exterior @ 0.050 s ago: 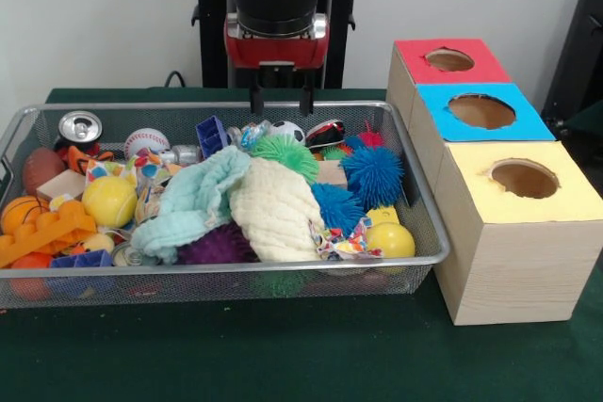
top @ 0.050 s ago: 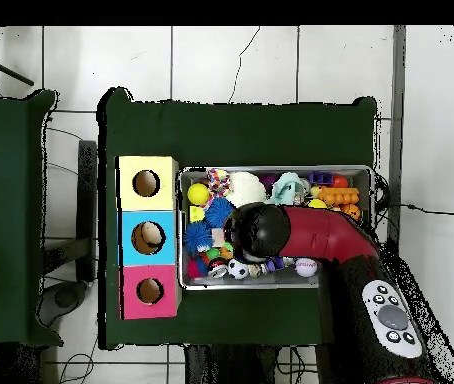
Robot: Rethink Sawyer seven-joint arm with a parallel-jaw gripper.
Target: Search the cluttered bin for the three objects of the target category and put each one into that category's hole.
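Note:
My gripper [exterior @ 0.050 s ago: 281,101] hangs open over the middle of the wire bin [exterior @ 0.050 s ago: 429,233], with nothing between its fingers. Below and in front of it lie a soccer ball [exterior @ 0.050 s ago: 287,131], a green spiky ball [exterior @ 0.050 s ago: 285,152], a blue spiky ball [exterior @ 0.050 s ago: 374,174] and a cream cloth [exterior @ 0.050 s ago: 275,209]. A teal cloth [exterior @ 0.050 s ago: 193,200], a yellow ball [exterior @ 0.050 s ago: 109,201] and a baseball [exterior @ 0.050 s ago: 146,142] lie further left. Three wooden boxes stand to the right, their holes set in a red top [exterior @ 0.050 s ago: 449,59], a blue top [exterior @ 0.050 s ago: 481,111] and a yellow top [exterior @ 0.050 s ago: 524,178]. In the overhead view the arm [top @ 0.050 s ago: 321,235] hides the gripper and the bin's middle.
A drink can [exterior @ 0.050 s ago: 80,127], a brown football [exterior @ 0.050 s ago: 42,167], an orange toy [exterior @ 0.050 s ago: 42,233] and a purple spiky ball [exterior @ 0.050 s ago: 219,244] fill the bin's left and front. Seen from overhead, the boxes [top @ 0.050 s ago: 148,238] touch the bin's left end. Green cloth covers the table [exterior @ 0.050 s ago: 283,345].

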